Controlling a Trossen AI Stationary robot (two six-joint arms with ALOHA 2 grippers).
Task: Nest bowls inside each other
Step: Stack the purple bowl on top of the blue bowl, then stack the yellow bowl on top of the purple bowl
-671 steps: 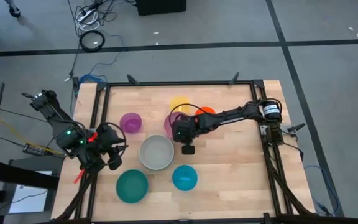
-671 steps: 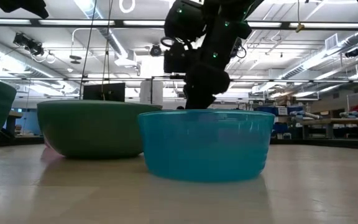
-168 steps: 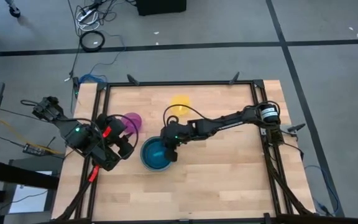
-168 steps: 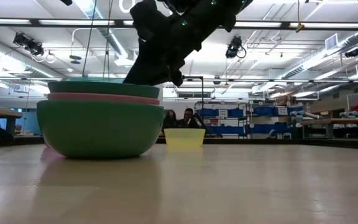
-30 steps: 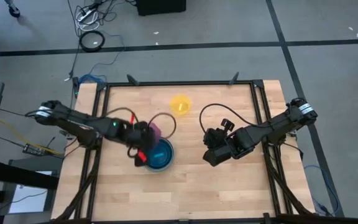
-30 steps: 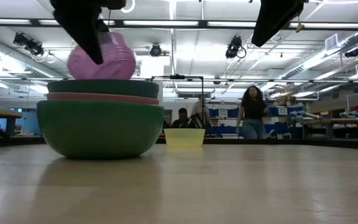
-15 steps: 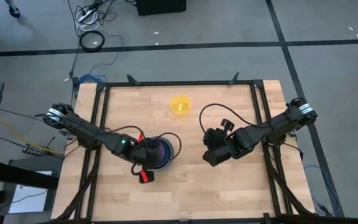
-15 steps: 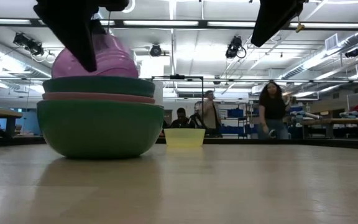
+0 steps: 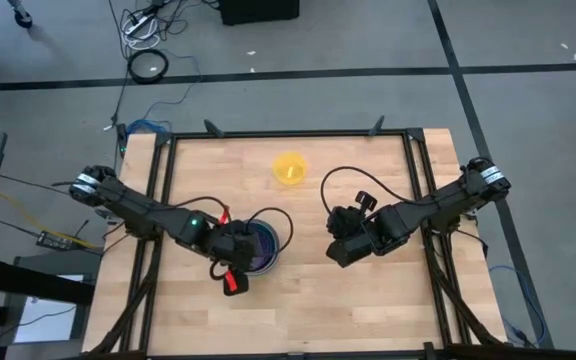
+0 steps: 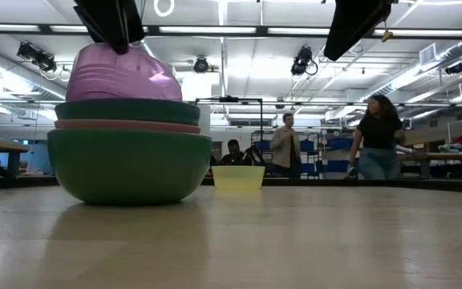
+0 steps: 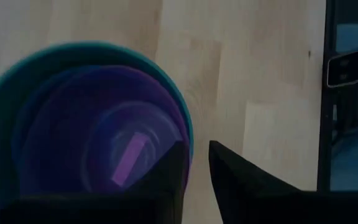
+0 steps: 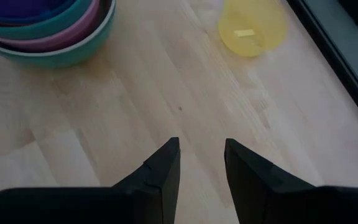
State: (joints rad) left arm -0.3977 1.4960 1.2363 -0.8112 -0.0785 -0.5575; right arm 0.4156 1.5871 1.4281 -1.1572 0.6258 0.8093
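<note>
The stack of nested bowls (image 9: 258, 247) sits on the near-left part of the table (image 9: 368, 300), the largest a green bowl (image 10: 129, 164) at the bottom, with a pink rim and a teal rim showing above it in the low view. On top rests the purple bowl (image 10: 123, 76), tilted and riding high above the teal rim rather than sunk level into the stack. The left gripper (image 9: 236, 250) is right over the stack — its fingers (image 11: 166, 168) stand slightly apart above the purple bowl's rim and hold nothing, the bowl lying free beneath them. In the left wrist view the purple bowl fills the blue and teal ones under it.

To the right, well apart from the stack, the right gripper (image 9: 340, 250) hangs above bare table; its fingers (image 12: 163, 168) are parted and empty.

Farther back, near the table's far edge and about midway across, the small yellow bowl (image 9: 289, 168) stands alone — upright, apart from both the stack and the grippers. Beyond the table, people (image 10: 375, 136) show in the room.
</note>
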